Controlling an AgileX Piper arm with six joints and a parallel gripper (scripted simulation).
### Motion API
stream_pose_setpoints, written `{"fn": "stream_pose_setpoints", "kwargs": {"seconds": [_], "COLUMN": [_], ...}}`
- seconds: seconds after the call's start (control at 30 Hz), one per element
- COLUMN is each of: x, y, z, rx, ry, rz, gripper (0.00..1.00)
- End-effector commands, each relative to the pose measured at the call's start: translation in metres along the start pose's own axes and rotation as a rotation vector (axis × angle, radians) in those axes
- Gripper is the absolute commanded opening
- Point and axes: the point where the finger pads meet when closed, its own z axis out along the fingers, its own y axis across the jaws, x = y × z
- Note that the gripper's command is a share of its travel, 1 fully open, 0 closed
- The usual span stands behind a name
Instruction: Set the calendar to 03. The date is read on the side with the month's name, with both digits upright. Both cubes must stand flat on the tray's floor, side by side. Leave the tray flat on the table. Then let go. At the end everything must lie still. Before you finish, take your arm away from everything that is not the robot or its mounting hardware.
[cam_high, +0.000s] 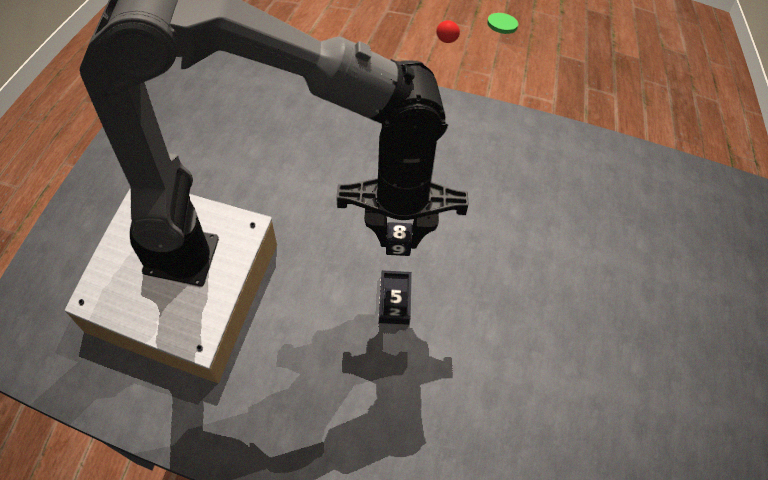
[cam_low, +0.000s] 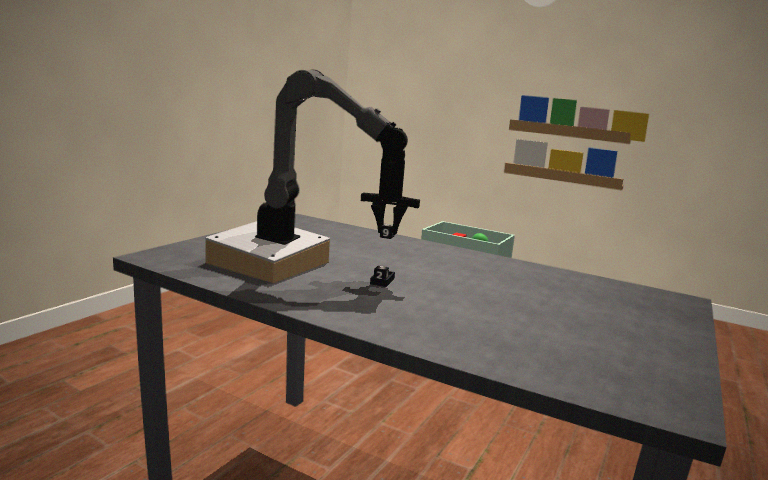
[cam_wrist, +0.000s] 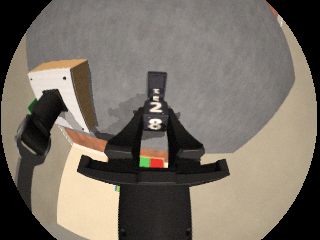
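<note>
My gripper (cam_high: 399, 242) (cam_low: 385, 230) (cam_wrist: 155, 113) is shut on a black date cube (cam_high: 399, 233) (cam_low: 385, 232) (cam_wrist: 155, 120) and holds it in the air, well above the table. This cube shows 8 on top and 9 on its near side. Below it, slightly nearer the front, the small black tray (cam_high: 394, 275) (cam_low: 391, 279) (cam_wrist: 156, 80) lies flat on the grey table (cam_high: 566, 283) (cam_low: 509, 305). The second cube (cam_high: 395, 298) (cam_low: 381, 274) stands in the tray's near half, with 5 on top and 2 on its near side. The tray's far half is empty. I cannot see a month name.
The arm's wooden base block (cam_high: 101, 305) (cam_low: 266, 257) stands at the table's left. A green bin (cam_low: 467, 238) holding a red and a green thing is behind the table. A red ball (cam_high: 448, 31) and a green disc (cam_high: 502, 22) show at the top of the top view.
</note>
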Motion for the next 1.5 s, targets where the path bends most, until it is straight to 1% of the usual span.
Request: {"fn": "stream_pose_setpoints", "kwargs": {"seconds": [0.0,0.37,0.83,0.9,1.03,1.13,1.47], "x": [0.0,0.0,0.001,0.001,0.001,0.001,0.001], "y": [0.0,0.0,0.0,0.0,-0.001,-0.001,-0.002], "z": [0.0,0.013,0.072,0.072,0.084,0.089,0.09], "rx": [0.001,-0.004,-0.003,-0.003,-0.003,-0.003,0.0], "ry": [-0.001,-0.001,0.0,0.0,0.0,-0.001,-0.001], "rz": [-0.001,-0.001,0.0,0.0,0.0,-0.001,-0.001], "gripper": [0.34,0.34,0.34,0.34,0.34,0.34,0.34]}}
